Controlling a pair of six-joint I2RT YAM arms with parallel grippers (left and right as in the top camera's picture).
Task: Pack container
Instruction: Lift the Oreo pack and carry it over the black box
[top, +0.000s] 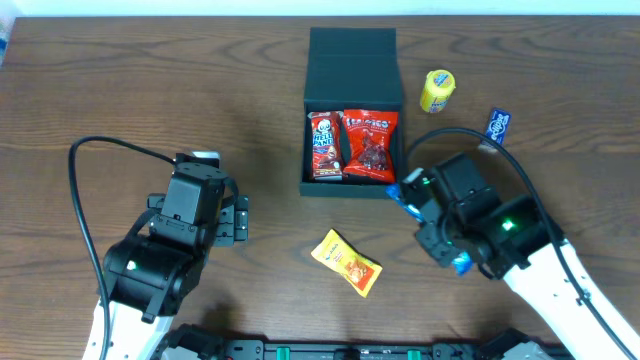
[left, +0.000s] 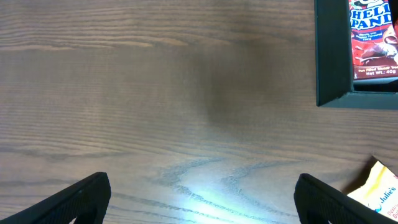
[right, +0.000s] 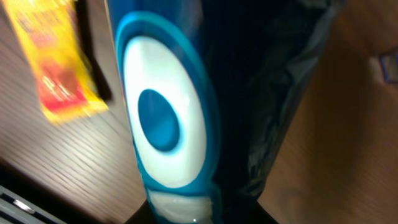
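The dark teal container (top: 317, 185) stands open at the table's back centre, its lid (top: 352, 45) folded back. Inside lie a Hello Panda packet (top: 324, 145) and a red snack packet (top: 369, 143). My right gripper (top: 428, 212) hovers just off the box's front right corner, shut on a blue packet (top: 403, 190). That blue packet (right: 168, 112) fills the right wrist view. A yellow packet (top: 346, 261) lies on the table in front of the box. My left gripper (top: 240, 215) rests open over bare wood to the left; its fingers (left: 81, 199) hold nothing.
A small yellow tub (top: 437, 90) and a small blue sachet (top: 498, 124) lie right of the box. The left wrist view shows the box's corner (left: 323, 62) and the yellow packet (left: 379, 193) at its right edge. A black cable (top: 100, 150) loops at the left.
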